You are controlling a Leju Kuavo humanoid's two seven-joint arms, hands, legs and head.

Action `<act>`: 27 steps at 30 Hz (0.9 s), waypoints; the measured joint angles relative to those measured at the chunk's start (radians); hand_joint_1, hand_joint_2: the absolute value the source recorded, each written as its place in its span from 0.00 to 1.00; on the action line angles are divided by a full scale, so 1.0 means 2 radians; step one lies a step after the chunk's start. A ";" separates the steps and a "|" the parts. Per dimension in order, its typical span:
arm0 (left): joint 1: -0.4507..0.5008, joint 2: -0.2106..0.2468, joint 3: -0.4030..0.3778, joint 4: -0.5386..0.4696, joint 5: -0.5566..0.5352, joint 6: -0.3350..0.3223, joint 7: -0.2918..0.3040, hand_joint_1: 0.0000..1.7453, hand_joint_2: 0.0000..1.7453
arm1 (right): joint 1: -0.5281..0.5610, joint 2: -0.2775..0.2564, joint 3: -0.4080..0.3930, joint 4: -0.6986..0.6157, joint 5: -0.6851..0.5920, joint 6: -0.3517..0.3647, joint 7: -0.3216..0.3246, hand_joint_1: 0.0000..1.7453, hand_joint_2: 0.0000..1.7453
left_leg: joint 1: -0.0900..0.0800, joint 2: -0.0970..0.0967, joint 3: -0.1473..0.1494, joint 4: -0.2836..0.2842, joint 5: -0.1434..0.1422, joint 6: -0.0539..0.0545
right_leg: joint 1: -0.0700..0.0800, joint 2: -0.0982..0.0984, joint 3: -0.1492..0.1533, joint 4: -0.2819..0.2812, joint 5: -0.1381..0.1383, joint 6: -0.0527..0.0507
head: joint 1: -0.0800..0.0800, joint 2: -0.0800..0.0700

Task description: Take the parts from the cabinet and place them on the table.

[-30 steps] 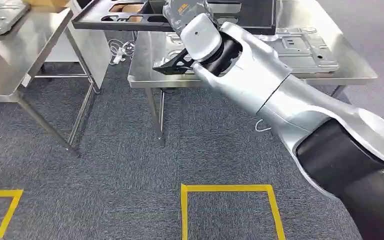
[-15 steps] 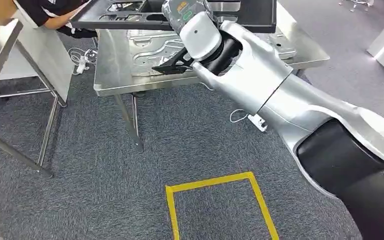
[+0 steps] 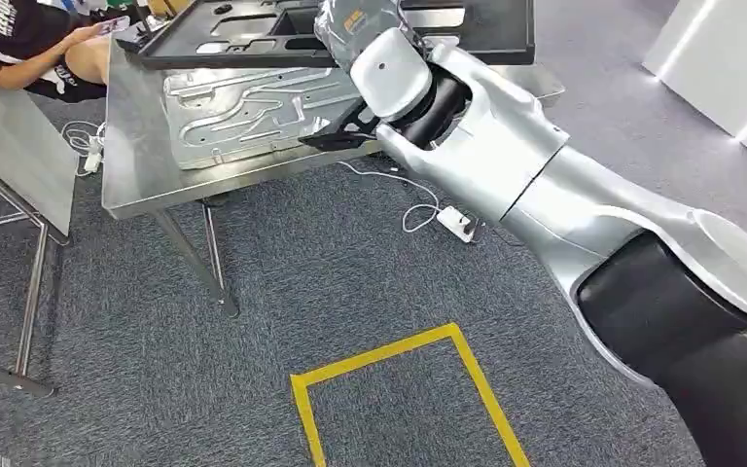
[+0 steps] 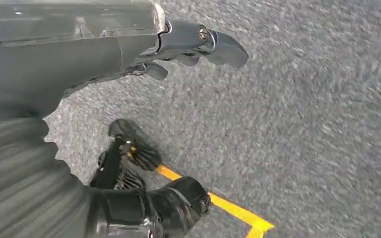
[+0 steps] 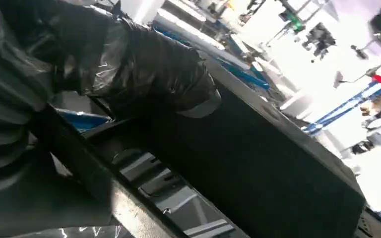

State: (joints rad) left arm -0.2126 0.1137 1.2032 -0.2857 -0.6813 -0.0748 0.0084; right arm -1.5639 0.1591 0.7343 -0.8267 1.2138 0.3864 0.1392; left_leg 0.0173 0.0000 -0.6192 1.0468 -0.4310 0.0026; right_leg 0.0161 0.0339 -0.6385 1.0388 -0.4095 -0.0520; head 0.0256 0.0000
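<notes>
A large black frame-shaped part (image 3: pixel 224 47) hangs level over the far side of a steel table (image 3: pixel 136 190). My right hand (image 3: pixel 355 24) grips it near its middle, with the silver right arm reaching forward from the lower right. In the right wrist view the dark-wrapped right hand (image 5: pixel 144 74) lies against the black part (image 5: pixel 258 163). A silver pressed metal panel (image 3: pixel 243 102) lies flat on the table under the black part. My left hand (image 4: pixel 104 54) hangs over the grey carpet, its fingers (image 4: pixel 129 146) spread and holding nothing.
A person (image 3: pixel 19 44) sits at the far left behind the table. Another steel table (image 3: pixel 19 165) stands at the left. A white cable and adapter (image 3: pixel 452 222) lie on the carpet by the table. A yellow tape square (image 3: pixel 389 389) marks the floor. A white cabinet (image 3: pixel 729 68) stands far right.
The whole picture has shifted left and turned, so the camera has moved. The right arm keeps the black part in the same place in the picture, now over the table with the silver panel.
</notes>
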 joint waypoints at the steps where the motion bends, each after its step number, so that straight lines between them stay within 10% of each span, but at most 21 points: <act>1: 0.000 0.001 -0.002 0.000 0.002 0.000 0.001 0.00 1.00 | -0.001 0.000 0.000 0.001 0.000 0.000 0.000 1.00 1.00 | -0.003 -0.001 0.005 -0.007 -0.002 0.001 | 0.003 0.002 -0.003 0.002 0.000 0.002 | 0.000 0.000; 6: -0.002 0.000 -0.010 0.000 0.006 0.001 0.002 0.00 1.00 | 0.000 -0.001 0.002 0.002 -0.004 0.002 -0.001 1.00 1.00 | 0.003 0.003 0.011 -0.019 -0.001 0.007 | 0.003 -0.003 -0.009 0.009 -0.007 0.014 | 0.000 0.000; 11: -0.002 -0.001 -0.019 0.000 0.010 0.000 0.002 0.00 1.00 | 0.001 -0.001 0.004 0.002 -0.005 0.003 -0.001 1.00 1.00 | 0.003 0.004 0.013 -0.018 -0.003 0.009 | -0.008 -0.014 -0.087 0.163 -0.066 0.024 | 0.000 0.000; 13: 0.000 -0.001 -0.021 0.000 0.014 0.000 0.003 0.00 1.00 | 0.001 -0.001 0.006 0.002 -0.006 0.005 -0.001 1.00 1.00 | 0.004 0.003 0.015 -0.016 -0.007 0.008 | -0.011 -0.014 -0.075 0.125 -0.032 0.025 | 0.000 0.000; 15: 0.001 -0.002 -0.022 0.000 0.023 0.000 0.003 0.00 1.00 | 0.000 -0.001 0.006 0.002 -0.007 0.004 -0.001 1.00 1.00 | 0.005 0.003 0.020 -0.013 -0.014 0.004 | -0.011 -0.018 -0.024 0.016 0.016 0.022 | 0.000 0.000; 22: 0.004 -0.002 -0.031 0.000 0.031 0.002 0.005 0.00 1.00 | 0.000 -0.002 0.008 0.002 -0.012 0.006 -0.002 1.00 1.00 | 0.006 0.004 0.020 -0.008 -0.024 -0.014 | -0.009 -0.015 -0.006 -0.005 0.007 0.006 | 0.000 0.000; 25: 0.005 0.000 -0.033 0.000 0.035 0.003 0.008 0.00 1.00 | 0.000 -0.001 0.009 0.002 -0.015 0.007 -0.002 1.00 1.00 | 0.006 0.003 -0.031 0.093 -0.073 -0.017 | -0.008 -0.014 -0.005 -0.005 0.005 0.001 | 0.000 0.000; 27: 0.008 0.000 -0.035 0.000 0.036 0.004 0.009 0.00 1.00 | 0.002 -0.001 0.011 0.002 -0.016 0.008 -0.002 1.00 1.00 | 0.006 0.003 -0.060 0.138 -0.079 -0.018 | -0.006 -0.012 -0.005 -0.005 0.004 0.000 | 0.000 0.000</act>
State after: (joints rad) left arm -0.1968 0.1129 1.1341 -0.2857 -0.6092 -0.0668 0.0271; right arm -1.5602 0.1564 0.7572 -0.8225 1.1822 0.4025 0.1343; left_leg 0.0294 0.0069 -0.7397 1.3225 -0.5899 -0.0324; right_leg 0.0035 0.0097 -0.6479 1.0297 -0.4016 -0.0527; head 0.0252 0.0000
